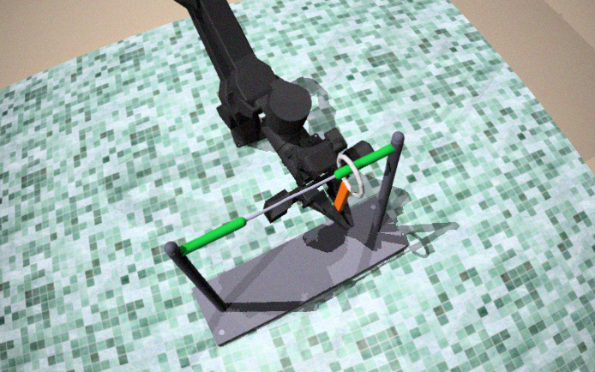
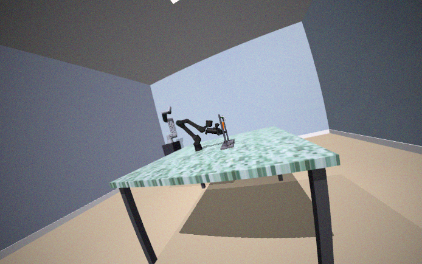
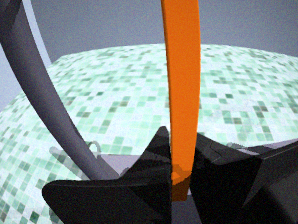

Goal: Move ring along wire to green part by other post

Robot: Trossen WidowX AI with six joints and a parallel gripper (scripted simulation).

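The white ring [image 1: 359,177] is around the right green part [image 1: 375,156] of the wire, close to that part's inner end. Its orange handle [image 1: 341,197] [image 2: 222,125] [image 3: 183,90] points down. My gripper [image 1: 348,222] [image 3: 169,131] is shut on the lower end of the handle, below the wire. The thin grey part [image 1: 303,191] runs left from the ring to the left green part [image 1: 214,234]. In the top view it crosses in front of the gripper body; the gap between them is hard to tell. The wrist view does not show the ring itself.
The right post [image 1: 386,189] [image 3: 45,95] stands beside the gripper, and the left post [image 1: 197,278] is at the far end. Both rise from the grey base plate [image 1: 280,276] on the tiled table [image 1: 460,307] [image 2: 249,159]. The arm reaches in from behind the wire.
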